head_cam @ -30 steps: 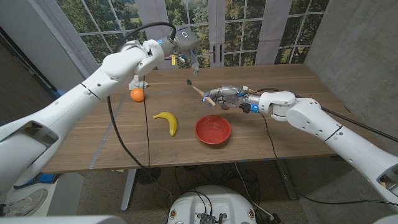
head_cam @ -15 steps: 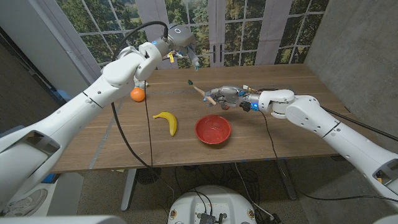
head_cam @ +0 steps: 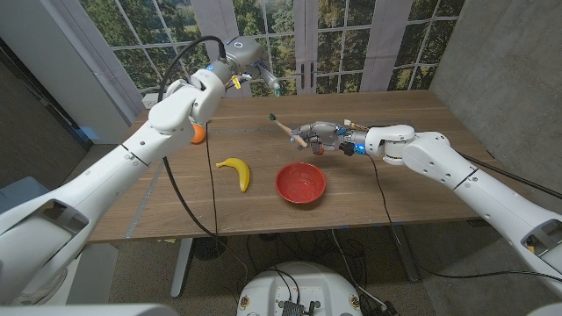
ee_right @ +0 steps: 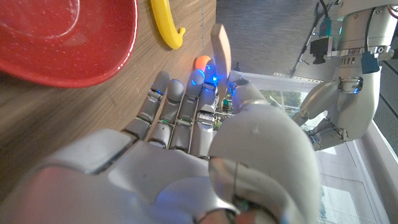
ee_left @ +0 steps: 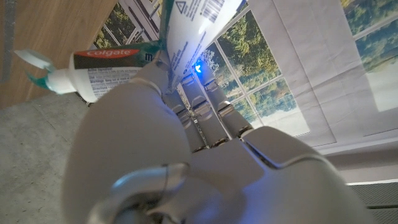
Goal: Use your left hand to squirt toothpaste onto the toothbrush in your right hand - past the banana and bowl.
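Left hand (head_cam: 248, 72) is gripping my toothpaste (head_cam: 271, 82) high over the table's far edge, well apart from the toothbrush (head_cam: 284, 127) my right hand (head_cam: 318, 137) is clasping beyond the bowl (head_cam: 300, 183); squeezing now risks missing the bristles.

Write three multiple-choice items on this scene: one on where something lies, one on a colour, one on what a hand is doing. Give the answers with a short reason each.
1. Where does the banana lie relative to the bowl?
A. inside it
B. on the table to the robot's left of it
C. behind it by the windows

2. What colour is the bowl?
A. red
B. blue
C. white

3. What is the left hand doing?
A. resting on the table
B. gripping the orange
C. holding the toothpaste tube up in the air

Answers: 1 B, the head view shows it apart from the bowl on that side. 2 A, red in both views. 3 C, the left wrist view shows the tube in its grip.
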`<state>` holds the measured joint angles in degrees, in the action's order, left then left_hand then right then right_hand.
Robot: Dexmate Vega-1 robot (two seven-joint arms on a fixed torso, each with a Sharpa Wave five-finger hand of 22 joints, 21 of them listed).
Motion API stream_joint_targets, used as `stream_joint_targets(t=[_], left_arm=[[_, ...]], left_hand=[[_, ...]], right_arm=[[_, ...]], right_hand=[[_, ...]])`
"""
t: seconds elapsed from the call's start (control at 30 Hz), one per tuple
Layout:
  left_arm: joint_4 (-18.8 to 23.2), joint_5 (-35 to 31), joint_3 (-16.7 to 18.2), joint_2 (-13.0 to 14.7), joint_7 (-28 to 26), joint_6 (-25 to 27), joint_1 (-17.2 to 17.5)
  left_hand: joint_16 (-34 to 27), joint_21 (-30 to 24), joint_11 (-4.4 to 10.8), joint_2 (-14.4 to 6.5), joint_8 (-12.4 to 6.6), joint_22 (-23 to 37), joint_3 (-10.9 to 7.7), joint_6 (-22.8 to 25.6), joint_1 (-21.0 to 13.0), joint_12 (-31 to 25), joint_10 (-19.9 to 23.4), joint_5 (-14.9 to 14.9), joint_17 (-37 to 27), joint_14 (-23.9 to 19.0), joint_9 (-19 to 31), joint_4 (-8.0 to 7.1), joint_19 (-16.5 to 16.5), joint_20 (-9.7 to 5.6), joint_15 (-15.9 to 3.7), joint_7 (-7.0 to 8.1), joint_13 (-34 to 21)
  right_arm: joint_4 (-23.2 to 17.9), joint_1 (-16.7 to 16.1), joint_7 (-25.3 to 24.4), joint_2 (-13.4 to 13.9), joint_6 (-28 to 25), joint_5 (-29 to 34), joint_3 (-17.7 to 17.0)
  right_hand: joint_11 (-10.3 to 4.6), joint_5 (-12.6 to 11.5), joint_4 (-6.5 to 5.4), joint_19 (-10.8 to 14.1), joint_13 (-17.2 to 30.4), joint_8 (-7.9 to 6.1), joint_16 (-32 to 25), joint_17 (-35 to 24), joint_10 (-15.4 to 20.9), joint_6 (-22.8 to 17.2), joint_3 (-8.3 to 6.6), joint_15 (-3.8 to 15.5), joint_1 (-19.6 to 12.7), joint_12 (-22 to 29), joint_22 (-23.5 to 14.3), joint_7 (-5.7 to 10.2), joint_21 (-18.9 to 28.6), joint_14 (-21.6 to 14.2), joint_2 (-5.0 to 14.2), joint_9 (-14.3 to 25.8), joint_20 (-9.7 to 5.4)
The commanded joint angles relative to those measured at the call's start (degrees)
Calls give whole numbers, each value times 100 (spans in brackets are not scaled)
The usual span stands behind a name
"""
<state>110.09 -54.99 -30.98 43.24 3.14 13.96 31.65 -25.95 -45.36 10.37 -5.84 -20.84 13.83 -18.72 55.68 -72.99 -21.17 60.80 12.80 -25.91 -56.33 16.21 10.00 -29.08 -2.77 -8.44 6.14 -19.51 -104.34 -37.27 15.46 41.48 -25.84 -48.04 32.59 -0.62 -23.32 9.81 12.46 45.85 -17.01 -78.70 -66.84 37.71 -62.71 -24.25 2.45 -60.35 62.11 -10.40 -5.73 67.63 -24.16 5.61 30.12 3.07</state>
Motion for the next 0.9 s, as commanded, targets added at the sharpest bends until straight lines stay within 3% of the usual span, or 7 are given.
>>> stream_joint_targets(t=[0.03,0.3,0.9], left_arm=[[190,1123,294,-226,-204,764,387],[361,1912,388,-231,-17,1240,444],[854,3847,864,-42,-326,2119,861]], left_hand=[[10,-51,158,32,-20,9,7,-25,-22,18,171,25,-25,-9,16,-20,55,-606,-554,-7,-450],[157,-165,165,-9,49,-37,26,-106,62,186,36,31,67,62,-21,-47,76,-577,-555,-110,-337],[264,-285,156,-20,228,-138,107,-280,263,298,-32,17,149,6,-86,-77,91,-537,-551,-201,-228]], right_arm=[[-37,-132,-198,26,-43,-118,-136],[-99,-197,-271,81,-60,-176,-195],[-329,-396,-528,245,-103,-315,-359]], right_hand=[[-18,-37,-13,45,-9,5,-26,4,-9,-57,-12,494,-50,10,-17,10,41,24,111,23,2],[3,-44,-5,45,-19,15,-38,-15,-8,-57,-18,493,-60,10,-16,4,45,27,108,31,4],[15,-55,-6,44,-7,27,-42,-16,-4,-77,-23,493,-58,34,-16,4,52,17,104,45,2]])
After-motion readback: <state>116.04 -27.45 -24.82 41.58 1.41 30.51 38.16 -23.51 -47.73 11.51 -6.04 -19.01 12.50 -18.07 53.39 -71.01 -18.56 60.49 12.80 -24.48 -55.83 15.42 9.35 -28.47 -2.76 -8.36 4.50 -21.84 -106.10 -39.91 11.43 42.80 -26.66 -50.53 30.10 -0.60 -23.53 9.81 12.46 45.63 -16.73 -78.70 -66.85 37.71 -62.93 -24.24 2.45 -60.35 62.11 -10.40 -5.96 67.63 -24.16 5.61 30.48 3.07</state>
